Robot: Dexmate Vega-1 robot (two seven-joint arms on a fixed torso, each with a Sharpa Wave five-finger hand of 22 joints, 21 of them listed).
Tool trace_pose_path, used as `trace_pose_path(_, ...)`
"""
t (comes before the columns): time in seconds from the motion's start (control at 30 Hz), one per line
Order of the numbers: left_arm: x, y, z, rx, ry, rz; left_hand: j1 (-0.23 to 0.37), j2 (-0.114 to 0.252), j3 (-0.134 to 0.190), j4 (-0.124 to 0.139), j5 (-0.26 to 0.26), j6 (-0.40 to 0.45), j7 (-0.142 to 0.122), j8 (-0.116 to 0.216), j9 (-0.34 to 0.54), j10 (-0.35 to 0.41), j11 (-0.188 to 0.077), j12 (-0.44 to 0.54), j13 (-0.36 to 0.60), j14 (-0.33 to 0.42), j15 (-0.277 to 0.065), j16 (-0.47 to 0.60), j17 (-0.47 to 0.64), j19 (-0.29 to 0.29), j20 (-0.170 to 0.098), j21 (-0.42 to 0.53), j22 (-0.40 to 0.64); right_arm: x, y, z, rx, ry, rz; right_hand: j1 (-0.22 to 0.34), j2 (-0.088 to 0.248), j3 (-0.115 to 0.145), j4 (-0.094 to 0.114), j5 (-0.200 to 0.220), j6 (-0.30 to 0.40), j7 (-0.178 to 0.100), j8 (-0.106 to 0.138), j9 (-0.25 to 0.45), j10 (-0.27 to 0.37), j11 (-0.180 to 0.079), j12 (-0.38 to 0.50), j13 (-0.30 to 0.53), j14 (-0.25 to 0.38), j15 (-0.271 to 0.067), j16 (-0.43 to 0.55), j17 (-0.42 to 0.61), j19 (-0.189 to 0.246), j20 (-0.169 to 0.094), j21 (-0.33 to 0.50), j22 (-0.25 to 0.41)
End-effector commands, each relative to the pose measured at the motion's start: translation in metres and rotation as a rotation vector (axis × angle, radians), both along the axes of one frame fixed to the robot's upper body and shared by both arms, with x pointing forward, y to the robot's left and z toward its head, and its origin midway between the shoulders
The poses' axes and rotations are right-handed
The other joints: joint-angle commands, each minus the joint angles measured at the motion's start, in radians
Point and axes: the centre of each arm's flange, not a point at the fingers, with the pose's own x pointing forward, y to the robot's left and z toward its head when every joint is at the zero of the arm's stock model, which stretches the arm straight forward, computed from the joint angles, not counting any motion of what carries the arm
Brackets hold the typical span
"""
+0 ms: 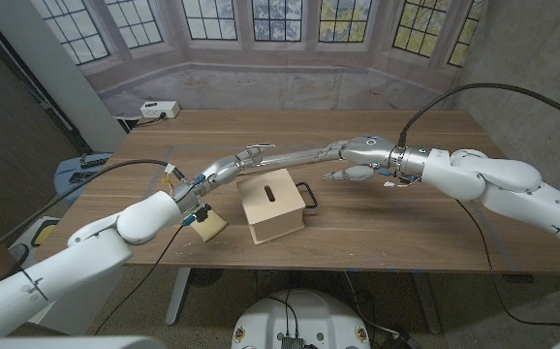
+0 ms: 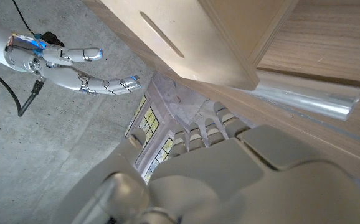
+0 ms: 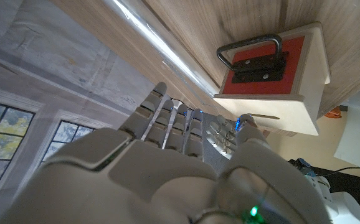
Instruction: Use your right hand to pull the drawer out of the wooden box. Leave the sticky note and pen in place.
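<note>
Leaded bay windows (image 1: 280, 19) line the wall behind a long wooden table (image 1: 396, 223). Near the middle of the table's front edge sits a pale wooden box with a slot in its top (image 1: 272, 206); its drawer, a red front panel with a black metal loop handle (image 3: 253, 57), faces the right end of the table and is closed. The right hand (image 1: 357, 160) hovers above the tabletop just beyond the handle, fingers stretched out and apart, grasping nothing. The left hand (image 1: 195, 194) stands at the box's left side, fingers extended along the back of the box, also holding nothing. A small yellow sticky note (image 1: 209, 224) lies by the left wrist near the front edge. A white power strip (image 1: 159, 111) rests at the far left corner.
</note>
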Motion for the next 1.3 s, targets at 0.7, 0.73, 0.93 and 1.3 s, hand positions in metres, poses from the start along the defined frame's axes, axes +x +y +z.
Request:
trace_pose_path(0.7, -0.022, 0.007, -0.021, 0.212, -0.102, -0.020, -0.041, -0.008, -0.016, 0.040, 0.001, -0.042, -0.031, -0.007, 0.002, -0.004, -0.017, -0.001, 0.004, 0.005, -0.019, 0.007, 0.006, 0.011, -0.015, 0.003, 0.005, -0.005, 0.006, -0.009, -0.140, -0.095, -0.018, -0.007, -0.006, -0.002, 0.003, 0.008, -0.005, 0.000, -0.006, 0.006, -0.013, 0.001, -0.007, 0.004, 0.005, -0.065, -0.006, 0.000, 0.004, -0.008, -0.005, 0.002)
trace_pose_path(0.73, -0.022, 0.008, -0.022, 0.214, -0.102, -0.021, -0.041, -0.008, -0.017, 0.040, 0.001, -0.044, -0.030, -0.008, 0.002, -0.003, -0.017, -0.001, 0.004, 0.005, -0.020, 0.007, 0.006, 0.011, -0.016, 0.003, 0.005, -0.004, 0.006, -0.009, -0.146, -0.097, -0.020, -0.007, -0.007, -0.002, 0.003, 0.008, -0.005, 0.000, -0.006, 0.006, -0.013, 0.000, -0.007, 0.004, 0.005, -0.063, -0.006, -0.001, 0.004, -0.008, -0.005, 0.002)
trace_pose_path(0.93, -0.024, 0.009, -0.024, 0.243, -0.097, -0.022, -0.046, -0.008, -0.018, 0.045, 0.002, -0.042, -0.031, -0.004, 0.002, -0.006, -0.020, -0.002, 0.004, 0.003, -0.020, 0.006, 0.006, 0.012, -0.017, 0.003, 0.005, -0.004, 0.007, -0.013, -0.167, -0.114, -0.033, -0.009, -0.007, -0.001, 0.003, 0.008, -0.011, -0.001, -0.009, 0.006, -0.018, -0.004, -0.009, 0.004, 0.000, -0.064, -0.010, -0.001, 0.001, -0.010, -0.006, 0.002)
trace_pose_path(1.3, -0.035, 0.009, -0.014, 0.388, -0.174, 0.007, -0.056, -0.008, -0.023, 0.054, 0.004, -0.043, -0.036, -0.002, 0.002, -0.011, -0.021, -0.004, 0.004, -0.001, -0.030, 0.005, 0.006, -0.001, -0.024, -0.002, 0.005, -0.005, 0.008, -0.015, -0.179, -0.145, -0.075, -0.017, -0.012, -0.004, 0.006, 0.009, -0.021, -0.005, -0.012, 0.006, -0.028, -0.012, -0.012, 0.004, -0.013, -0.064, -0.018, -0.001, -0.027, -0.015, -0.015, 0.002)
